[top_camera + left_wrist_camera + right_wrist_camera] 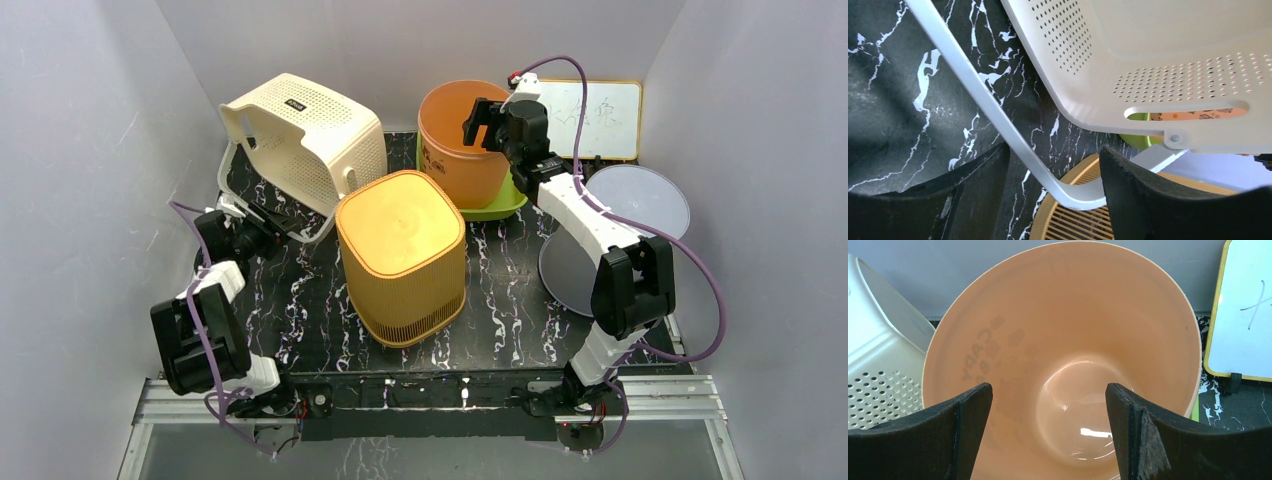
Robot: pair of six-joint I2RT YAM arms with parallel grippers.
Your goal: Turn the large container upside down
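Top view: white basket point(300, 140) at far left of the table point(300, 310), tilted, its swing handle point(232, 190) hanging down towards the left gripper point(262, 235). Yellow bin point(400, 255) stands mouth-down at centre, just beside the basket. Orange bucket point(455, 140) upright on a green dish point(503, 205) at the back; right gripper point(485, 120) hovers over its mouth. Whiteboard point(600, 115) and grey disc point(620, 230) at right. Left wrist view: the handle passes between the two fingers point(963, 195); jaws part-open, astride it, with a clear gap on the left side. Right wrist view: both fingers point(963, 410) spread wide above the bucket's bare interior, holding nothing.
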